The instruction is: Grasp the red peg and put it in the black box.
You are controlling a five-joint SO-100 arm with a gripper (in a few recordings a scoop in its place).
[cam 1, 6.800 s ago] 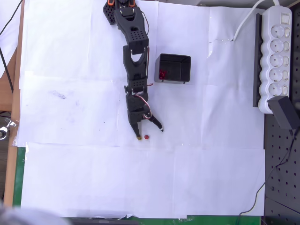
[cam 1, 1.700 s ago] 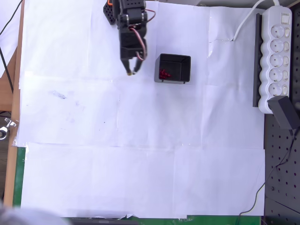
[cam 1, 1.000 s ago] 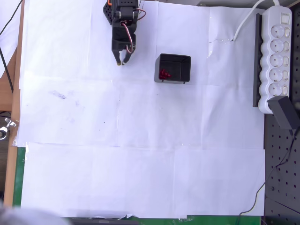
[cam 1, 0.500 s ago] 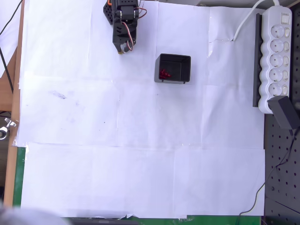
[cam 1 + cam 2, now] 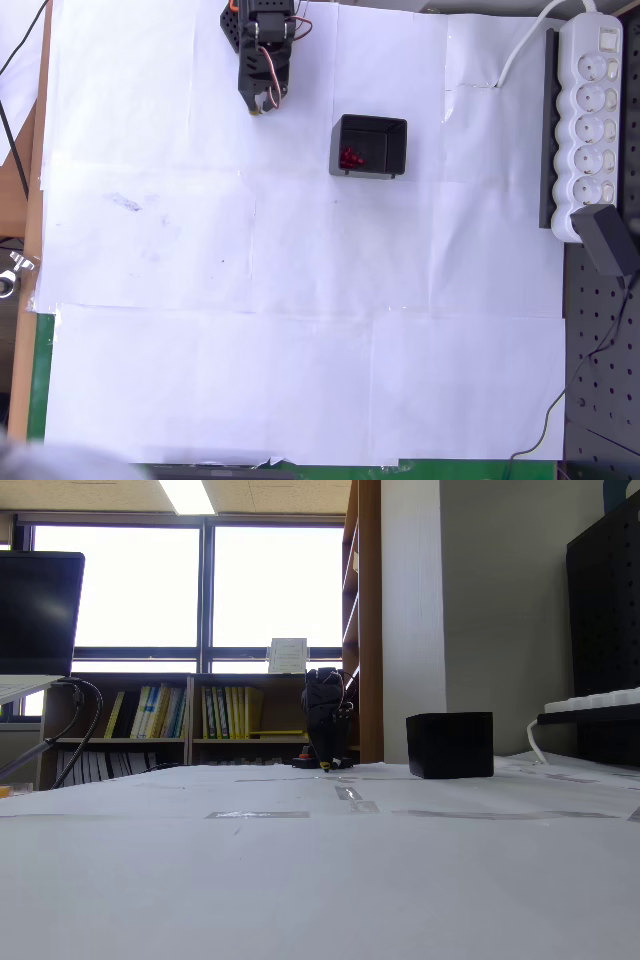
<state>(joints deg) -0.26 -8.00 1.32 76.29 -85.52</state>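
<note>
The black box (image 5: 369,128) stands open-topped on the white paper right of the folded arm; a small cluster of dark-red pegs (image 5: 349,158) lies inside at its left wall. In the fixed view the black box (image 5: 450,745) is seen from the side, so its inside is hidden. My gripper (image 5: 261,106) hangs at the paper's far edge, left of the box and apart from it, fingers together with nothing between them. In the fixed view the gripper (image 5: 326,766) points down just above the paper.
A white power strip (image 5: 590,120) and a black power adapter (image 5: 608,243) lie at the right edge on a black pegboard. The wooden table edge (image 5: 30,200) runs down the left. A dark monitor (image 5: 40,610) stands at the left.
The arm has drawn back from the middle of the paper to the far edge. The peg that lay between its open fingers is gone from the paper; the box's cluster is larger. The fingers have closed.
</note>
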